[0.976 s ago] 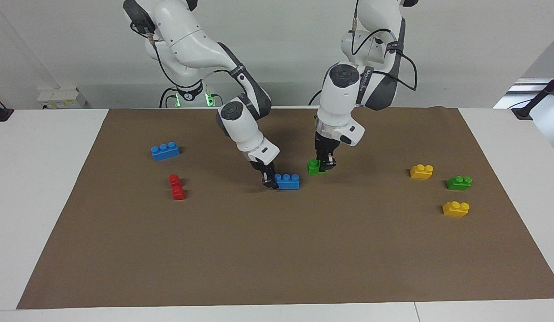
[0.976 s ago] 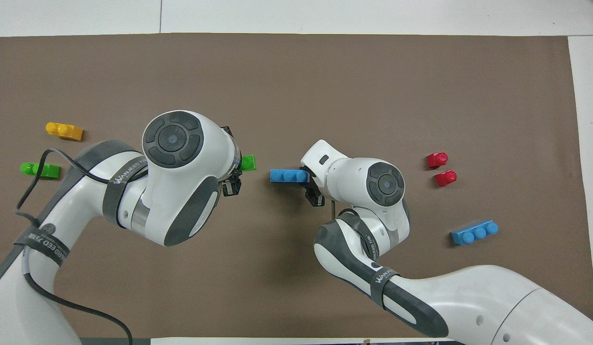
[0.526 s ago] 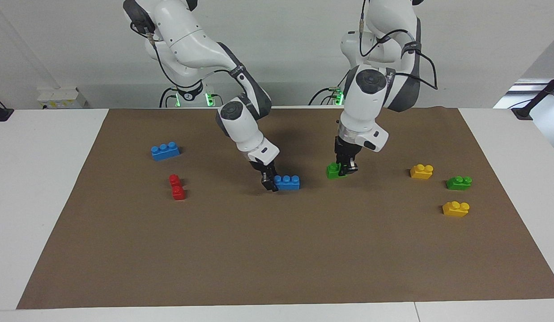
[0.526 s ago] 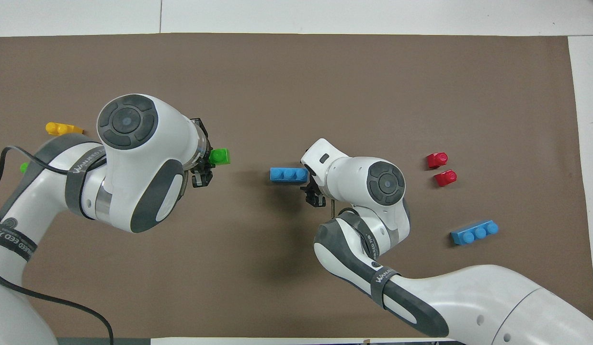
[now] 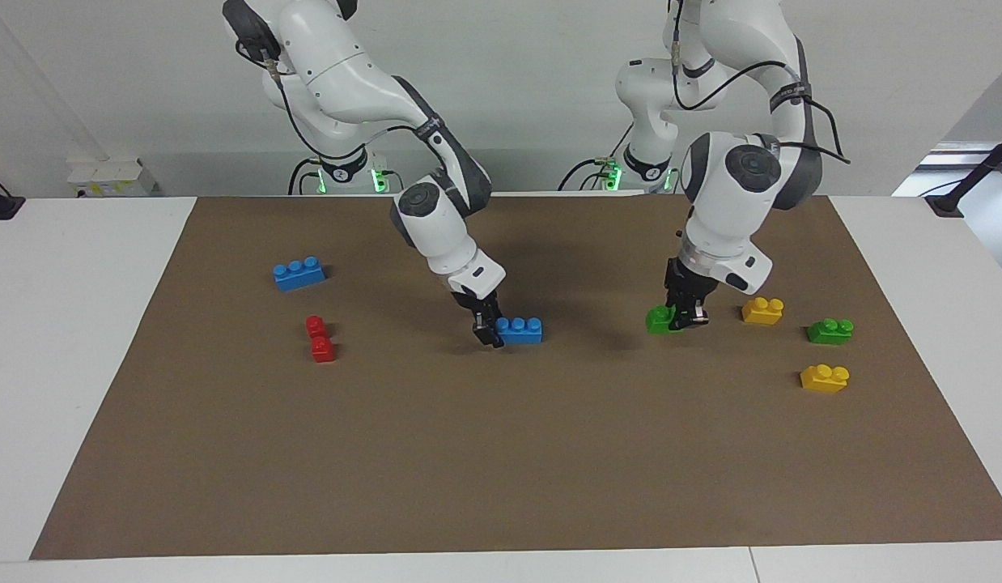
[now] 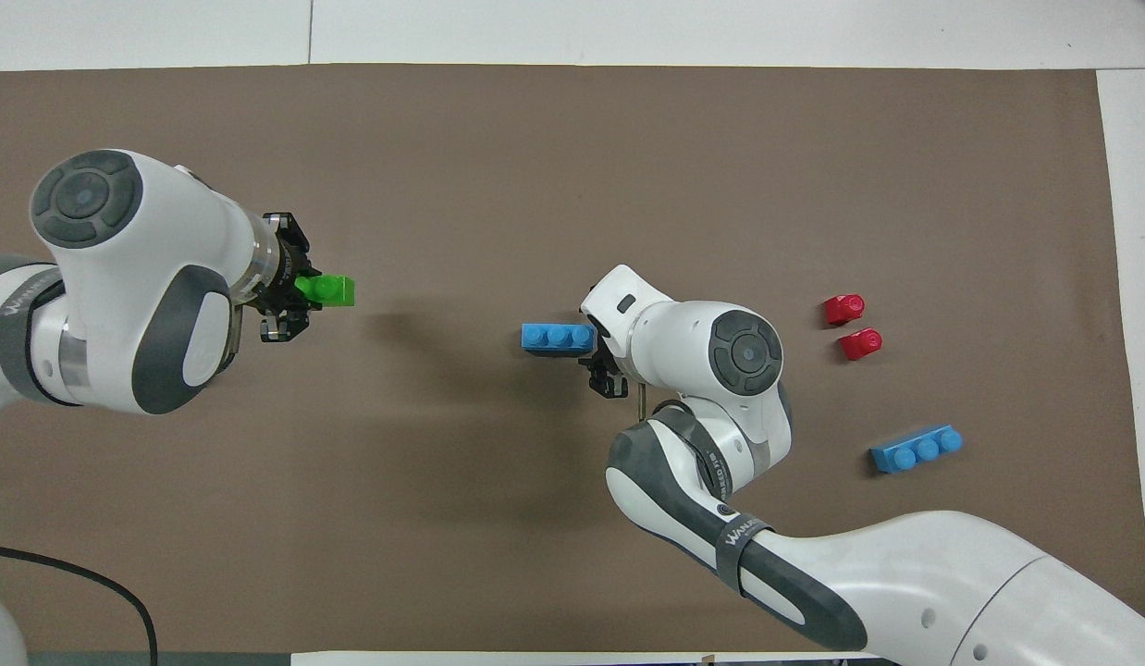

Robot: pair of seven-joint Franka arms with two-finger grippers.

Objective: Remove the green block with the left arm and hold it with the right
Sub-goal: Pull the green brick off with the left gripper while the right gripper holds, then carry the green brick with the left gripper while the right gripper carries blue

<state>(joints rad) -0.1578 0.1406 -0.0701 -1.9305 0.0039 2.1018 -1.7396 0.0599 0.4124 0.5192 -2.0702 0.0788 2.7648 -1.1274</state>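
My left gripper [image 5: 685, 317] is shut on a bright green block [image 5: 660, 319] with two studs and holds it well above the brown mat, toward the left arm's end of the table. It also shows in the overhead view [image 6: 290, 303], with the green block [image 6: 328, 291] sticking out of its fingers. My right gripper [image 5: 489, 332] is down on the mat at the middle, open around one end of a three-stud blue brick [image 5: 520, 329]. The overhead view shows this blue brick [image 6: 557, 338] beside the right gripper [image 6: 602, 365]. The green block and the blue brick are well apart.
A second green block [image 5: 830, 330] and two yellow bricks [image 5: 762, 310] [image 5: 824, 378] lie near the left gripper, toward the left arm's end. Two red pieces [image 5: 320, 340] and another blue brick [image 5: 299, 274] lie toward the right arm's end.
My left gripper has carried the green block away from the blue brick toward the left arm's end of the table. My right gripper has stayed on the blue brick.
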